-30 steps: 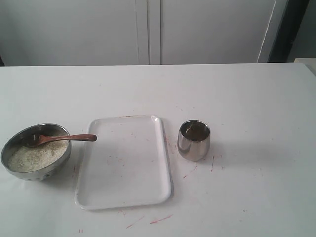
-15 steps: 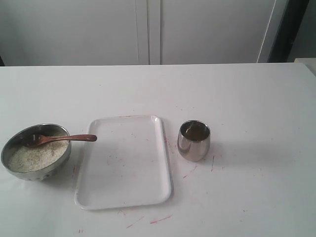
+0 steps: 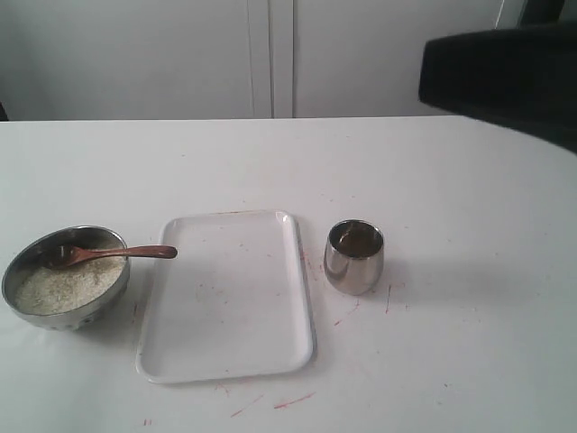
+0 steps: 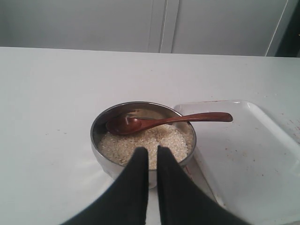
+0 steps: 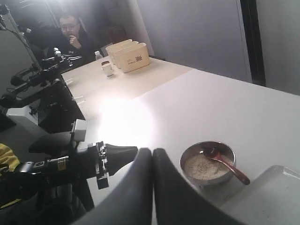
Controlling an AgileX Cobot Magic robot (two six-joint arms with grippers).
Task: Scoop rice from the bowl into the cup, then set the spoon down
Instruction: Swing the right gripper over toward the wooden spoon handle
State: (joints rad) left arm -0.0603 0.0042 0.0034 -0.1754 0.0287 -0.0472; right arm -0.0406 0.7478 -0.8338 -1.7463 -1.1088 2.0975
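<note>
The shiny metal bowl (image 3: 77,316) of white rice (image 3: 59,287) stands at the table's left. The reddish-brown spoon (image 3: 113,253) lies in it, with its oval end on the rice and its handle over the rim toward the tray. The steel cup (image 3: 353,257) stands right of the tray. In the left wrist view my left gripper (image 4: 152,151) is slightly open and holds nothing, its tips just short of the bowl (image 4: 105,161) and the spoon (image 4: 164,122). My right gripper (image 5: 153,152) is shut and empty, high above the table and far from the bowl (image 5: 206,180).
A white rectangular tray (image 3: 225,361) lies between bowl and cup. The right arm (image 3: 505,77) shows as a dark blurred shape at the upper right of the exterior view. In the right wrist view, boxes (image 5: 127,56) stand on a far table.
The right arm has come into the exterior view at the upper right. Bowl, spoon, tray and cup have not moved.
</note>
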